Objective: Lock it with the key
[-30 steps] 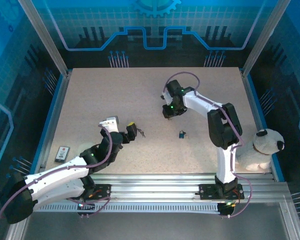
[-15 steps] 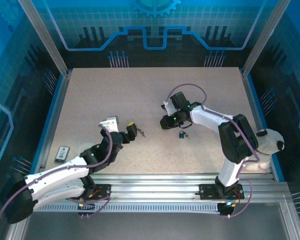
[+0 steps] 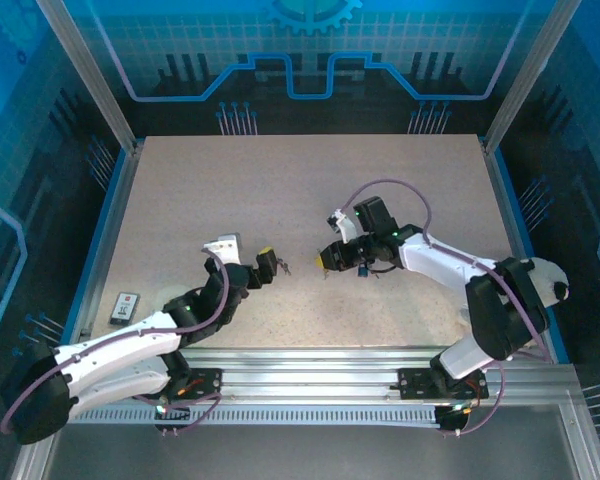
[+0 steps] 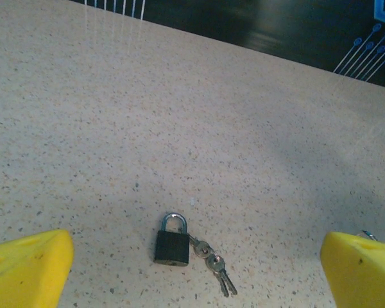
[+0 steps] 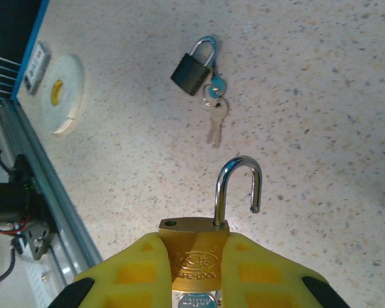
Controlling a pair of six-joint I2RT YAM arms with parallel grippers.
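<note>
The right hand grips the brass padlock above the surface, shackle open, so locking is not done. The left hand hangs wide over a small black padlock and its keys.

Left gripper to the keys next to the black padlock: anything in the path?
Nothing visible. The open left fingers frame bare table, with the black padlock and keys lying ahead between them. The right gripper, shut on the brass padlock, sits farther right in the top view.
</note>
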